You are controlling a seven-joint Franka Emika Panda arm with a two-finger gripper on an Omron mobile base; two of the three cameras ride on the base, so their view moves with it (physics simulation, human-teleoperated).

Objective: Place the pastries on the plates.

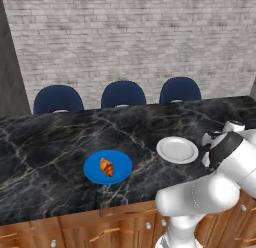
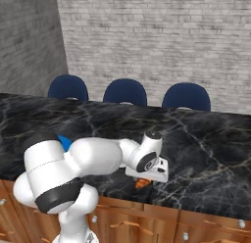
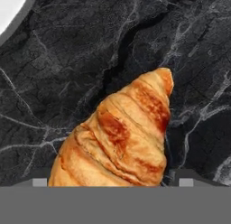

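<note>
Down low over the black veined marble counter (image 1: 50, 142), near its front edge: the white two-finger gripper (image 2: 143, 182), with a small golden-brown ridged croissant (image 3: 122, 137) poking out beneath the hand and looming large between the finger tips in the hand view. Probably grasped, though cannot tell for certain (pads hidden behind the pastry, and contact not visible).

Likely light, flaky and easily crushed; best held across the thick middle, square to the ridges, with gentle pressure. Tapered ends liable to crumble or slip out.

On the round bright blue plate (image 1: 92, 173), toward the counter's front: a second small golden croissant (image 1: 106, 167), lying near the centre and well inside the rim. So one of two placements apparently done.

To the right of that, well apart from it: the round white raised-rim plate (image 1: 177, 150), bare, close by the arm's elbow. A pale curved edge of it at the upper left corner of the hand view, so a short carry remaining. Gentle set-down advised, clear of the rim.
</note>
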